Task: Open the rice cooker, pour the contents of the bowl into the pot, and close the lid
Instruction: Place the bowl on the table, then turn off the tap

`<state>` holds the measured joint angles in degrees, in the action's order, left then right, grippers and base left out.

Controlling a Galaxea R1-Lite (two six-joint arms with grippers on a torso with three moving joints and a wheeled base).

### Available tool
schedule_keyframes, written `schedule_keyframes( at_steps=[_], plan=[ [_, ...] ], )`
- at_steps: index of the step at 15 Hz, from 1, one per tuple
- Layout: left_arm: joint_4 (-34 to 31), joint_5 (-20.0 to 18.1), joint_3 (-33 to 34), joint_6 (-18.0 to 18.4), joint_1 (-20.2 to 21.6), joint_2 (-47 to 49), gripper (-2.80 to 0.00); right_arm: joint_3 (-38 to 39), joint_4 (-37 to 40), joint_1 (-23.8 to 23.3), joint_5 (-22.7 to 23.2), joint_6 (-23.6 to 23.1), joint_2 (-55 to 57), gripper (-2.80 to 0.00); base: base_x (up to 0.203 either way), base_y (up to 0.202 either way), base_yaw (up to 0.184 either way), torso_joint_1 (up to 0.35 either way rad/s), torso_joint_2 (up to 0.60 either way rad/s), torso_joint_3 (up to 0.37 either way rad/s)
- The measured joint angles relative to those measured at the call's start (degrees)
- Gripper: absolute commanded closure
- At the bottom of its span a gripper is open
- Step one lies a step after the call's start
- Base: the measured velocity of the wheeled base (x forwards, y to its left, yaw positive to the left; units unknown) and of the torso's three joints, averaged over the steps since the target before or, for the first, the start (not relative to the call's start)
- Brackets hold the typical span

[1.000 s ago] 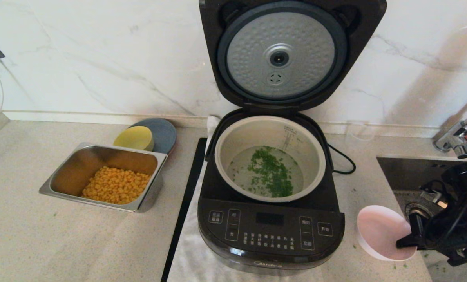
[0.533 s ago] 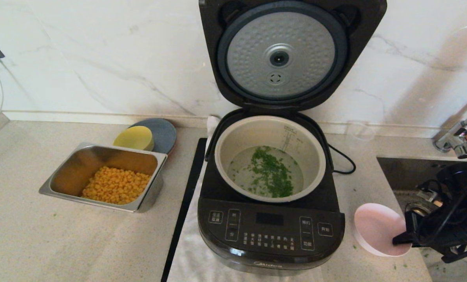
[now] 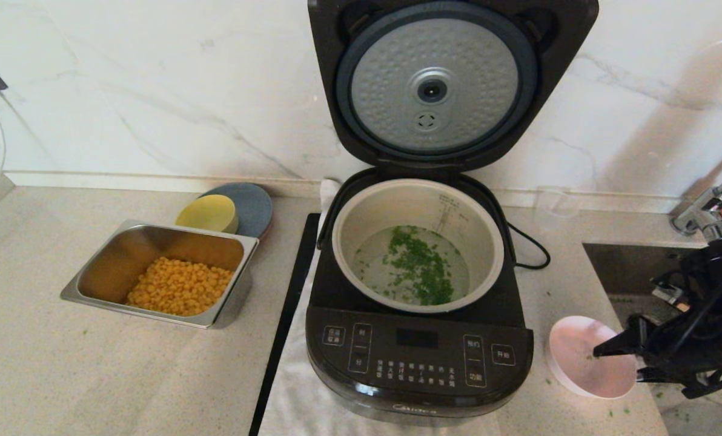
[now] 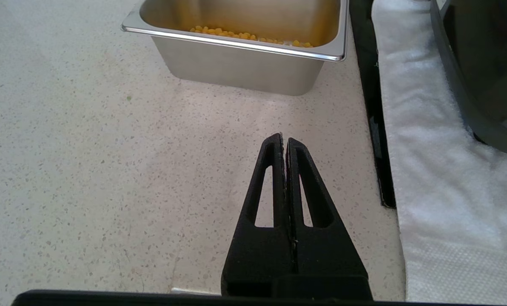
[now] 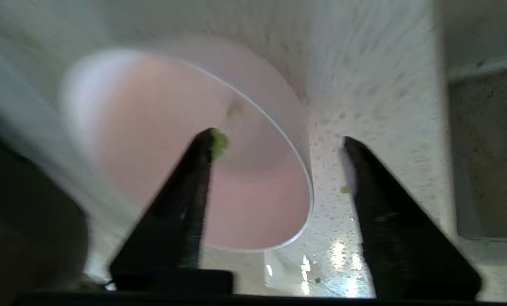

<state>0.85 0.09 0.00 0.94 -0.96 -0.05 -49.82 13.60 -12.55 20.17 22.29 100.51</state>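
The right hand (image 5: 274,140) is spread open, gripping nothing; its fingers straddle the rim of the bowl (image 3: 585,369), which sits on the desk (image 3: 94,375) right of the rice cooker (image 3: 418,357). The contents (image 3: 418,269) lie in the pot (image 3: 361,212); the lid (image 3: 433,85) stands raised. The left hand (image 4: 284,140) is closed, empty, above the desk.

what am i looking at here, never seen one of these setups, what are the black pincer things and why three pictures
The pincers are a two-armed robot's grippers. One picture looks down from its head; the other two come from cameras on its wrists.

On the counter the rice cooker stands with its lid up. Its pot holds chopped greens in water. A steel tray of corn and a yellow bowl sit to the left.

The right gripper is open, its fingers either side of the pink bowl's rim; the bowl looks nearly emptied. The left gripper is shut and idle above the counter.
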Motion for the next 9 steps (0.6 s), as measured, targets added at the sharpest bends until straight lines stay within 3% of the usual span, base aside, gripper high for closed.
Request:
schedule_keyframes(
  at_steps=[2,3,6,9],
  plan=[
    [0.0,-0.04,0.0,0.02,0.0,0.0,0.0,-1.47,0.78,-2.41,0.39,0.4,-3.54,-2.8,0.0,0.0,0.0,0.0,0.0,0.0],
    [0.0,-0.03,0.0,0.02,0.0,0.0,0.0,-2.5,1.63,-3.74,0.5,0.36,-5.45,0.0,0.0,0.0,0.0,0.0,0.0,0.0],
    [0.0,-0.01,0.0,0.05,0.0,0.0,0.0,-5.45,3.74,-6.21,0.01,0.29,-10.92,0.0,0.0,0.0,0.0,0.0,0.0,0.0],
    [0.0,-0.01,0.0,0.05,0.0,0.0,0.0,-7.55,3.27,-7.39,-5.84,0.38,-13.97,0.0,0.0,0.0,0.0,0.0,0.0,0.0]
  ],
)
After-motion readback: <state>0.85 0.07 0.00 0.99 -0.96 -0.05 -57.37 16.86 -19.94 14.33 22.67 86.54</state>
